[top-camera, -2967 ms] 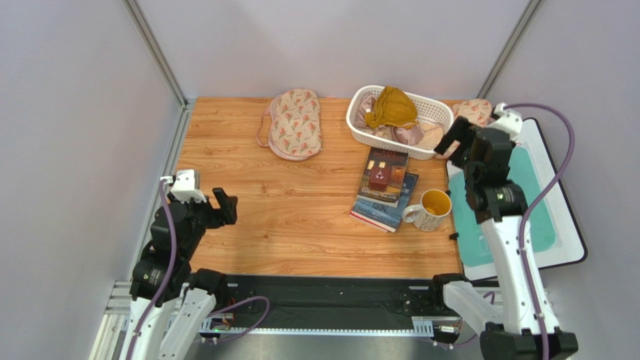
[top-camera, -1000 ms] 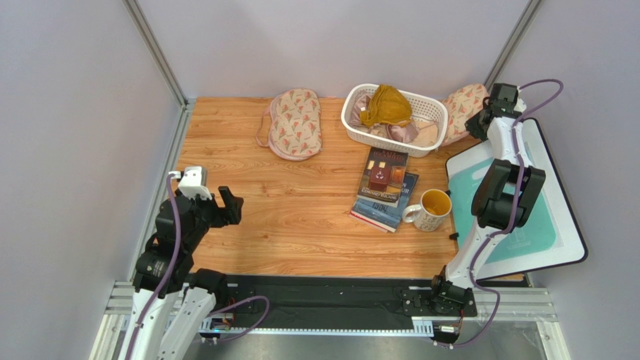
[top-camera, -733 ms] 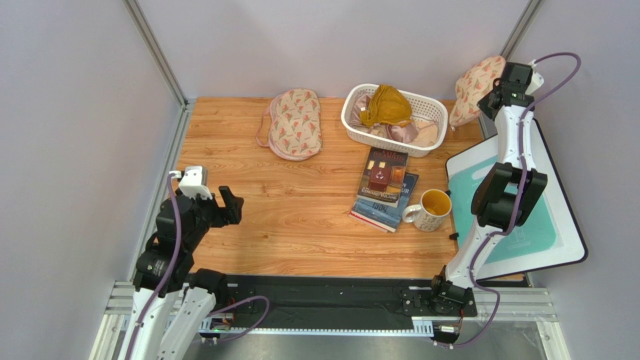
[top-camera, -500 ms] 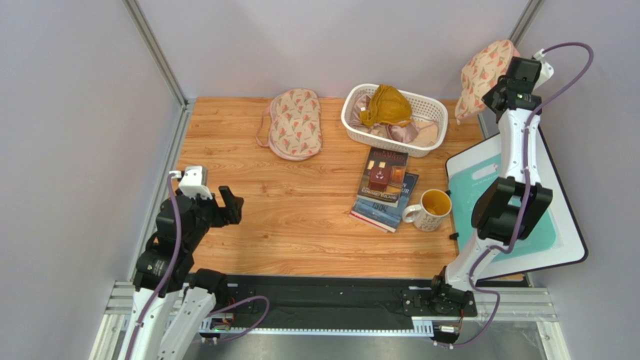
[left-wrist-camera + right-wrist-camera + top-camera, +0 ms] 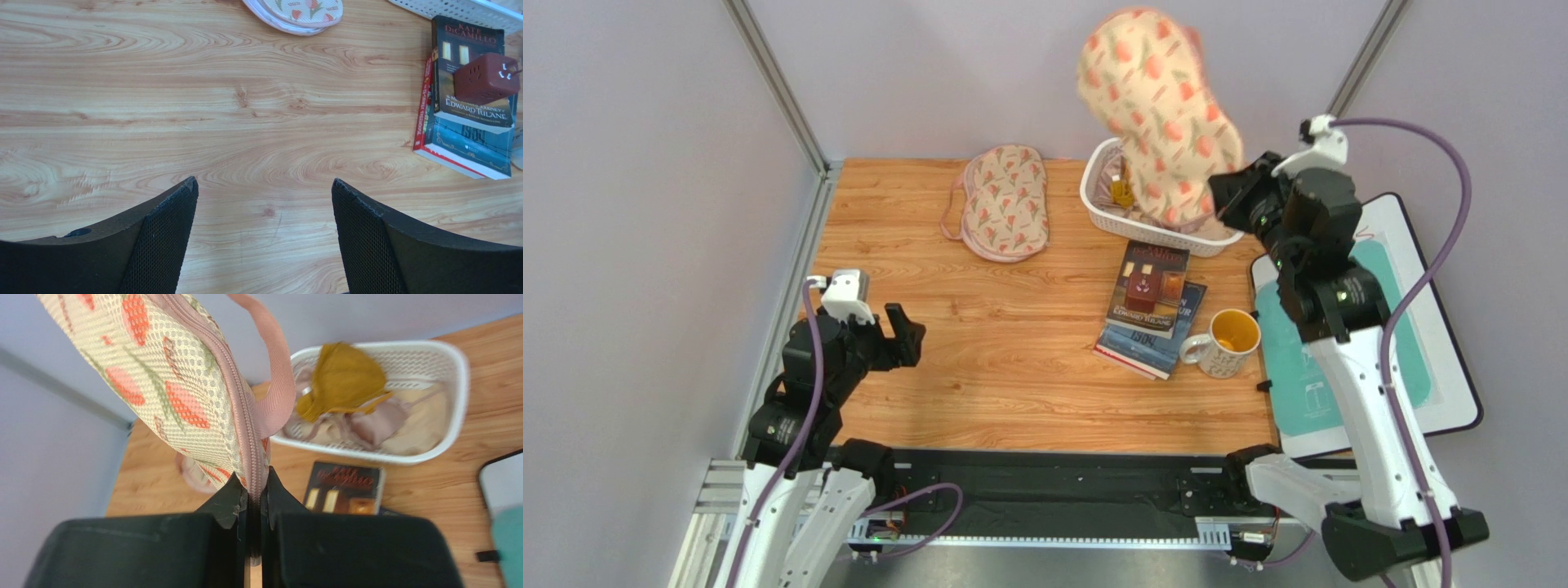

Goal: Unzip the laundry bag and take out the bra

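My right gripper [image 5: 1232,196] is pinched tight on the laundry bag [image 5: 1155,108]. I hold it up in the air at about 1 o'clock in the top view, in front of the back wall. The bag stands up from the jaws and leans a bit toward 11 o'clock. In the right wrist view the two fingers of the right gripper [image 5: 253,493] are pressed together on the pink zip edge of the laundry bag [image 5: 166,380], with its pink strap looping out beside them. The part of the zip I can see looks closed, so I cannot tell what is inside.

My left gripper [image 5: 895,337] is at 8 o'clock, well above the wooden table [image 5: 1014,355]. Its jaws are wide apart and hold nothing. The left wrist view shows only bare wood between the fingers of the left gripper [image 5: 264,187].

The second flowery bag [image 5: 1004,202] lies flat at 11 o'clock. The white basket [image 5: 1097,199] sits just under the lifted bag, with a yellow garment [image 5: 344,376] and a pinkish one [image 5: 374,425] in it. The books [image 5: 1151,309] and the yellow mug [image 5: 1225,341] are at 3 o'clock.
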You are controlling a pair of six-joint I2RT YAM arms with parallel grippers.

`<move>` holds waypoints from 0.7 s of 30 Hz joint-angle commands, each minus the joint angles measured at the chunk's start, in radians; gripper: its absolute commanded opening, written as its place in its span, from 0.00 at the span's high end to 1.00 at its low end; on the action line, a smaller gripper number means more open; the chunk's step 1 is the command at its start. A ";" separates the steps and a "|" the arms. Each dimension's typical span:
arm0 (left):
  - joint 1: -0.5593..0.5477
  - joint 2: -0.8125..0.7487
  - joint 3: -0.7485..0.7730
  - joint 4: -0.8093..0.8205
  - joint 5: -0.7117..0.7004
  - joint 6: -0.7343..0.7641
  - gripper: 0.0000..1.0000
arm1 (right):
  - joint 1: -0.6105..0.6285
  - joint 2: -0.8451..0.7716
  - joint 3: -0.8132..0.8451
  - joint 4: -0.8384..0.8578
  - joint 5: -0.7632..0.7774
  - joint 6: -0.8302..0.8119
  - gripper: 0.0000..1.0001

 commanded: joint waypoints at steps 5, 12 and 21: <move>0.003 -0.008 -0.003 0.039 0.075 0.003 0.16 | 0.343 -0.068 -0.296 0.080 -0.113 0.065 1.00; -0.043 0.019 -0.007 0.048 0.046 -0.023 0.18 | 0.485 0.077 -0.506 0.337 -0.393 0.128 1.00; -0.179 -0.020 -0.085 0.042 0.019 -0.166 0.20 | 0.560 0.269 -0.592 0.465 -0.476 0.207 1.00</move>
